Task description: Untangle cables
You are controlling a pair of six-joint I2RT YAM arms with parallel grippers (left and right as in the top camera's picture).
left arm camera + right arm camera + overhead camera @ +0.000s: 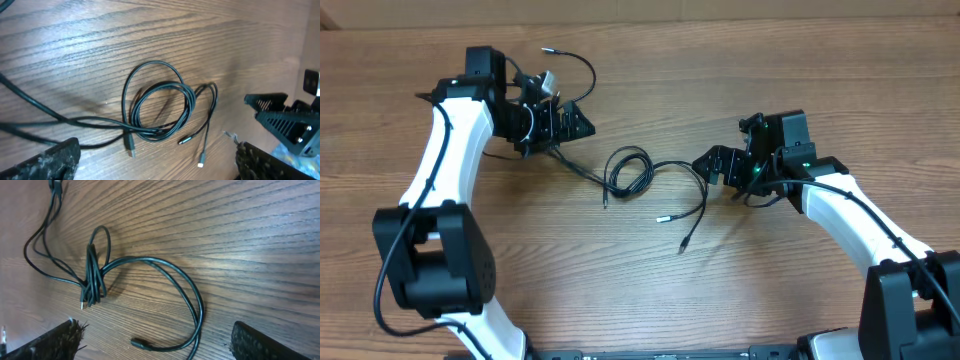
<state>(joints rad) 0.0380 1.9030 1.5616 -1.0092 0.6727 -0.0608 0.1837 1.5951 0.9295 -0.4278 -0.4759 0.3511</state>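
1. Wooden table spreads under everything. The cables lie flat on it near the middle, between the two arms, but part of one rises toward the left claw.
2. White left arm and right arm lean in from opposite sides. I judge this to be a pause between pulls, with both claws let go and the tangle not yet undone.
3. Left claw is released. Its fingers stand wide apart with nothing between them, and one strand runs away just beside it. Right claw is spread the same way, its fingers empty, close to the arc of cord on its side.
4. Black coil is the knot of the matter, with several turns lying over one another and strands leaving to either side. The next move, I think, calls for each claw to take a different strand on opposite sides of the coil, pinch low against the wood, and draw outward. Otherwise a free end could be fed back through a loop.
5. Loose ends lie free below the coil: a silver tip and a dark plug.
6. Hard to read:
   - I cannot tell how many cords make up the coil, or which one passes over which.
   - One strand vanishes under the left claw.
   - A thin wire curls above that claw, and I cannot tell whether it is one of the cables or the arm's own wiring.
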